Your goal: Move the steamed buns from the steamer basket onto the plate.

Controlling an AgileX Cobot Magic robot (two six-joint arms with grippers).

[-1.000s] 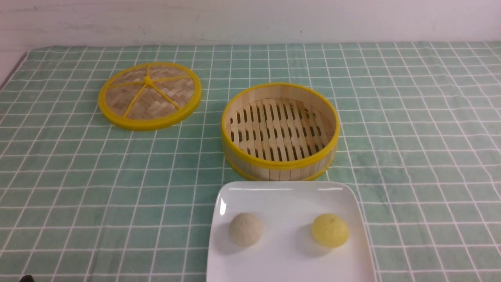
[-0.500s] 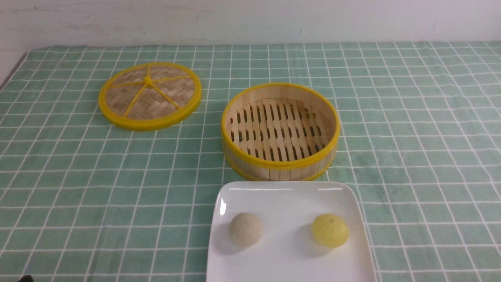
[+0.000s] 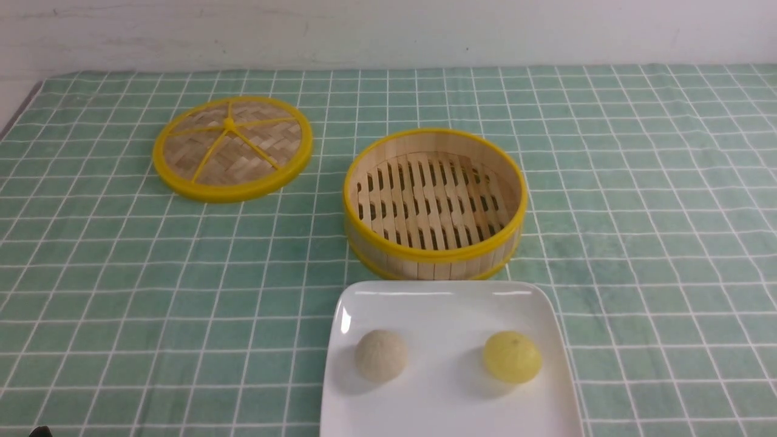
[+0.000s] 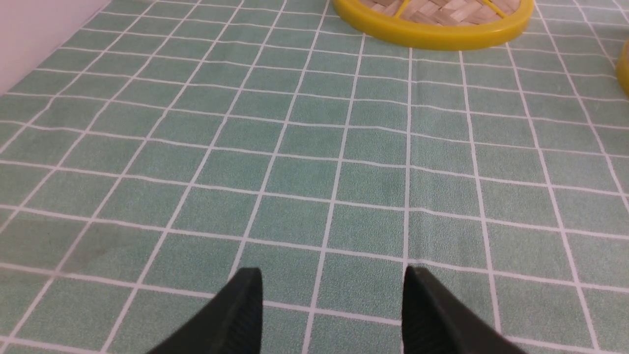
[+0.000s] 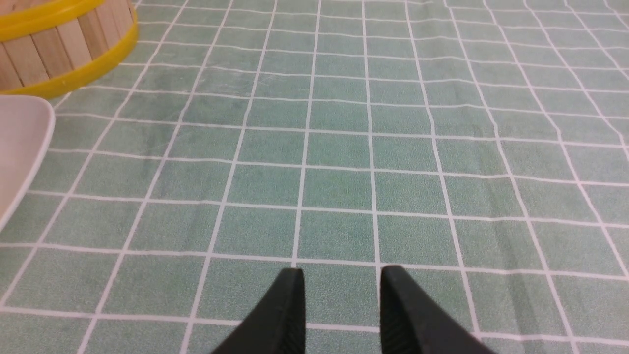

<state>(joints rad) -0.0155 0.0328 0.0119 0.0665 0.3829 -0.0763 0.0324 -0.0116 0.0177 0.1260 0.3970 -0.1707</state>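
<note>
Both buns, the beige bun (image 3: pixel 380 355) and the yellow bun (image 3: pixel 512 357), sit apart on the plate (image 3: pixel 449 303); the steamer basket (image 3: pixel 434 243) stands just behind.

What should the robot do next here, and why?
Probably nothing more than rest its arms. Both buns, the beige one and the yellow one, sit on the plate, the basket holds nothing, and both grippers are open over bare cloth.

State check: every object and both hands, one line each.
Basket: open, empty, upright.
Lid: off, flat on the cloth, apart from the basket.
Plate: holds both buns.
Beige bun: on plate, left.
Yellow bun: on plate, right.
Left hand: open, empty.
Right hand: open, empty.
</note>
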